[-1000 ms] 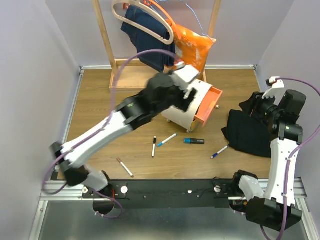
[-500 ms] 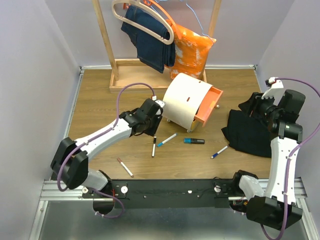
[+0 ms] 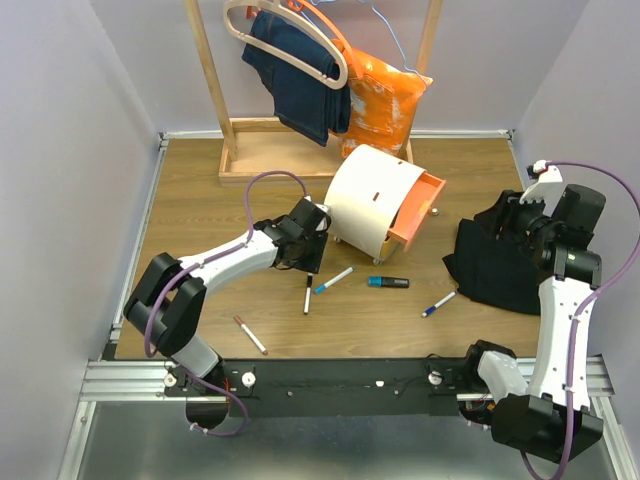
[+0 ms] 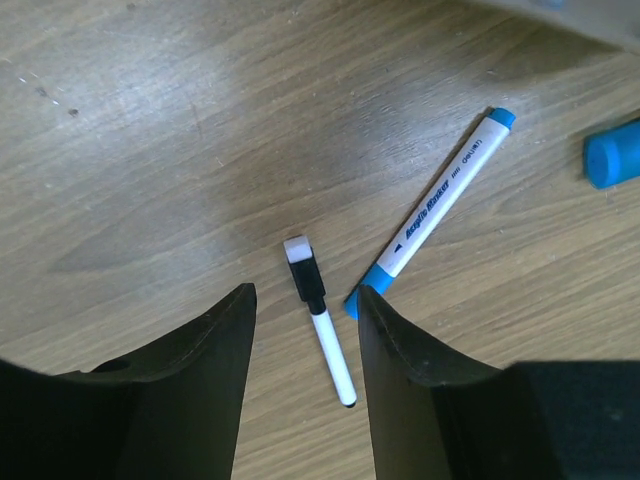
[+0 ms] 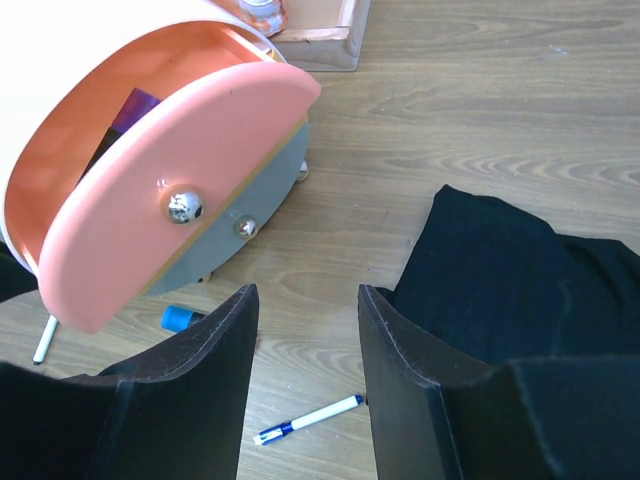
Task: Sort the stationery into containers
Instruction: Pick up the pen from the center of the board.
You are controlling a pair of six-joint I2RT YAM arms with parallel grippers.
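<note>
Top external, near edge first: pink pen (image 3: 250,335) lies alone on the table (image 3: 190,200), closest to my bases; beyond it, mid-table, three items in a loose row: white pen (image 3: 308,294), marker (image 3: 334,280), black marker (image 3: 388,282) with a teal cap; blue pen (image 3: 439,303) lies off to the right, its far end just beside the cloth (image 3: 495,265).

Left wrist: my left claw (image 4: 305,292) hangs over the white pen, fingers spread, nothing between them; the pen's black-capped end sits in the gap, flat on the wood; the marker's blue cap lies just beside it, apart; cannot tell if my tips touch the table.

Right wrist: my right claw (image 5: 305,290) spread too, empty, high over bare wood between cloth and cabinet (image 5: 60,40); blue pen below it.

Farther: cabinet stands turned toward my right arm; its upper drawer (image 5: 170,200) pulled out, knob (image 5: 183,207) showing; something purple (image 5: 135,110) inside, kind unclear; the face below sits flush.

Farthest: rack (image 3: 230,100) at the back edge, jeans (image 3: 295,70) and orange bag (image 3: 390,95) hanging on it.
</note>
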